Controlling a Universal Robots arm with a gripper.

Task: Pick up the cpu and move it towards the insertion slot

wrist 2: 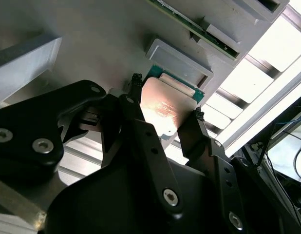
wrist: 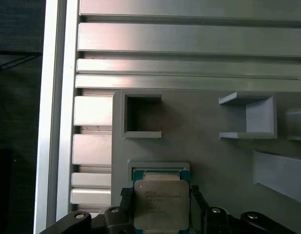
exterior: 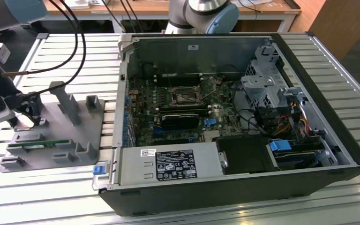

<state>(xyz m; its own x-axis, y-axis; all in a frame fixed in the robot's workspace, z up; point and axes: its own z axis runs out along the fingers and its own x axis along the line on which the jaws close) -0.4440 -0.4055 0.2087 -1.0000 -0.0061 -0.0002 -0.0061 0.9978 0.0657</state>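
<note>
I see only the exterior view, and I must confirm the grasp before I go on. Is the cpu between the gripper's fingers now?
Observer: Yes. In both wrist views the gripper is shut on the cpu, with its fingers against two opposite edges.
Operator: Is the chip already away from the grey fixture?
Observer: No. In the first wrist view it is within the frame of its pocket on the grey fixture. Whether it touches the pocket floor, I cannot tell.
</note>
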